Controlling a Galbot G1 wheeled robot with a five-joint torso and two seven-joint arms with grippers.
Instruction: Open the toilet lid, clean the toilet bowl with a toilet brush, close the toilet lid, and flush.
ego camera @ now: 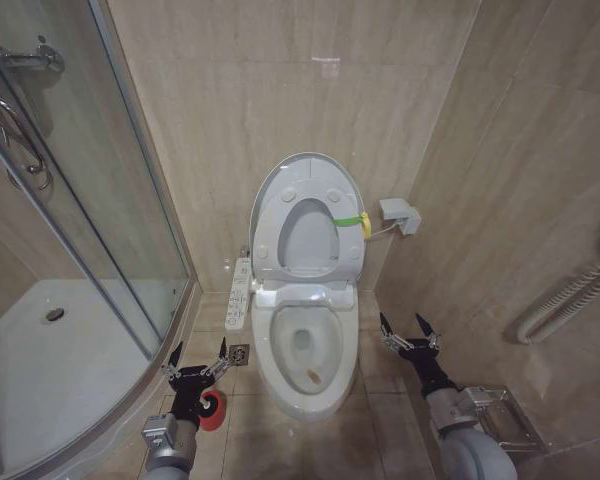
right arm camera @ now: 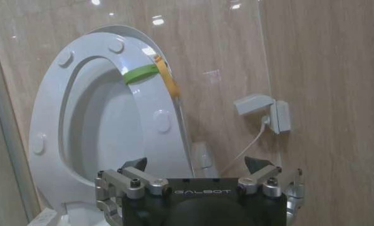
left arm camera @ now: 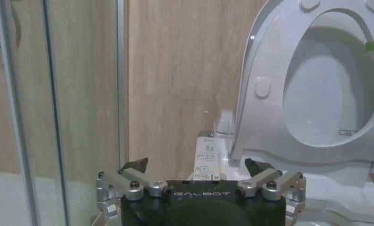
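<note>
The toilet lid (ego camera: 309, 172) stands raised against the beige tiled back wall (ego camera: 280, 90), and the ring-shaped seat (ego camera: 310, 235) is tipped up in front of it, a yellow-green band (ego camera: 353, 221) wrapped round its side nearest the right wall. Below them the toilet bowl (ego camera: 305, 355) lies uncovered, white and oval, with a brownish stain (ego camera: 313, 377) low inside toward its front rim. A white bidet control strip (ego camera: 239, 294) runs along the bowl's left side, at seat height.

On the floor left of the bowl sits the small red round holder (ego camera: 213, 409), partly covered by the left arm. The left pincer (ego camera: 195, 363) points forward past it, fingers spread apart and gripping nothing; from the left wrist camera its two dark tips (left arm camera: 196, 165) splay wide with the control strip between them further off. The brush itself I cannot make out.

On the other side of the bowl the right pincer (ego camera: 410, 332) hangs near the right wall, also spread open and empty, well clear of the bowl's rim. From its wrist camera the open tips (right arm camera: 196, 164) point toward the raised seat and a small white wall box (right arm camera: 264, 112) with a thin cable.

A glass shower enclosure (ego camera: 70, 250) fills the left of the room, and a floor drain (ego camera: 239, 353) sits between it and the bowl.
</note>
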